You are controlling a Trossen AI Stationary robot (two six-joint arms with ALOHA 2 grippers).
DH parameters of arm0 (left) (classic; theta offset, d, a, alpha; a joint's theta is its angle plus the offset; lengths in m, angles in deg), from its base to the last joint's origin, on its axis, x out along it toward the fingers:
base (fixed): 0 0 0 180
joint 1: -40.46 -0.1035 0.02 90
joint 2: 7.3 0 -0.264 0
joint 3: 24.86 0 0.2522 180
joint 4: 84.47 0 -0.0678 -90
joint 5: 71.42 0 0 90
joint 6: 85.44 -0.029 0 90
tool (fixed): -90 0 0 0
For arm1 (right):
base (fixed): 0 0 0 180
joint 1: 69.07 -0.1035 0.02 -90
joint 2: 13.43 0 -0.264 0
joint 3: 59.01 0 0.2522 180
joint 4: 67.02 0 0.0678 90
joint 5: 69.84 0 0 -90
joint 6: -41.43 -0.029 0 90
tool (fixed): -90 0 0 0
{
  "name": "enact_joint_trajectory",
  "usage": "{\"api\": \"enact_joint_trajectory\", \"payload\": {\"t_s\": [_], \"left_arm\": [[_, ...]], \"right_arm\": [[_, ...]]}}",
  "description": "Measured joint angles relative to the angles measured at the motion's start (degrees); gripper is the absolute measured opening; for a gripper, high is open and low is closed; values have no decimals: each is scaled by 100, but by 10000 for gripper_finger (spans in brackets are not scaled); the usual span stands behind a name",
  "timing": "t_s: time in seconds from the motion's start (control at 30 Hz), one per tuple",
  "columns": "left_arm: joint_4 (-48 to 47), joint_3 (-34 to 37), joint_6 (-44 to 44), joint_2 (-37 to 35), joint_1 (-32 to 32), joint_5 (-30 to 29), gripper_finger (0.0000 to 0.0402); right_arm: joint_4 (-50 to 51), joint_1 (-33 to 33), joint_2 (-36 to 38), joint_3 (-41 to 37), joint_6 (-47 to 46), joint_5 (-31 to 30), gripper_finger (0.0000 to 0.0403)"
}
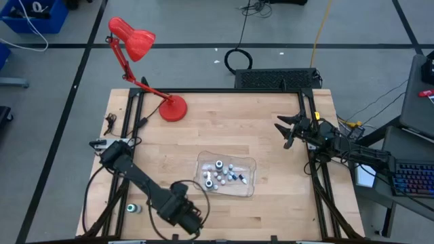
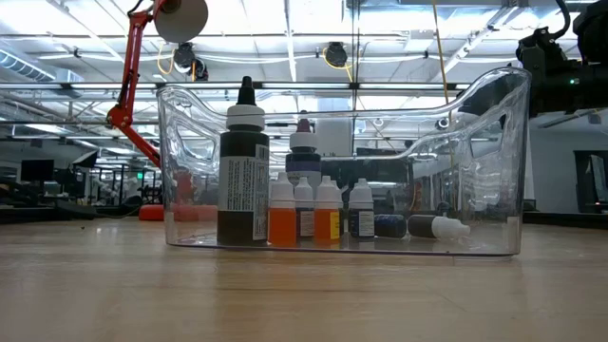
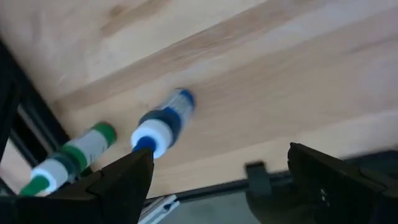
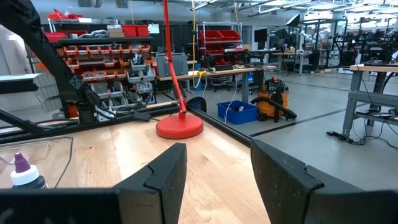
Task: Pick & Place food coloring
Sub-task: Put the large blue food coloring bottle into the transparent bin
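One camera looks straight down on the whole table (image 1: 271, 129). One sits low on the wood, very near the clear tray (image 2: 342, 171). Each wrist camera looks past its own fingers. The red lamp (image 1: 139, 61) shows in three views.

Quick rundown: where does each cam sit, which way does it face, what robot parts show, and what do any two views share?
High: overhead, straight down on the table; both arms, left pincer near edge, right pincer waiting at right.
Low: tabletop height, level through the tray of bottles; a dark arm part top right.
Left wrist: looks down past its open fingers at a blue bottle and green bottle standing on wood.
Right wrist: level across the table to the lamp; own fingers below.
Shared: lamp and tray in high, low, right wrist.
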Motion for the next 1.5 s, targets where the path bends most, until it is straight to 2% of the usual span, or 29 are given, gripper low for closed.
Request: {"api": "enact_joint_trajectory", "payload": {"t_s": [0.17,0.33,0.73,0.87,0.93,1.0,1.17,1.37,1.5], "left_arm": [[-16,418,740,-1,352,163,367],[-47,749,986,-2,553,191,367],[139,849,641,11,473,66,367],[219,849,570,7,455,-154,367],[522,872,250,2,457,-443,367],[1027,972,-478,0,461,-618,367],[2053,1469,-2261,0,456,-614,367],[2209,2131,-3007,4,353,96,367],[2335,2524,-3301,4,348,136,367]], "right_arm": [[0,0,-2,-2,0,0,167],[0,0,0,-1,0,0,167],[0,2,-2,0,-1,0,167],[0,2,0,-2,0,0,167],[-1,0,-1,0,0,0,167],[-2,1,0,0,0,0,167],[-1,2,0,0,0,0,167],[0,1,0,-1,0,0,167],[0,0,-1,0,0,-1,167]]}}
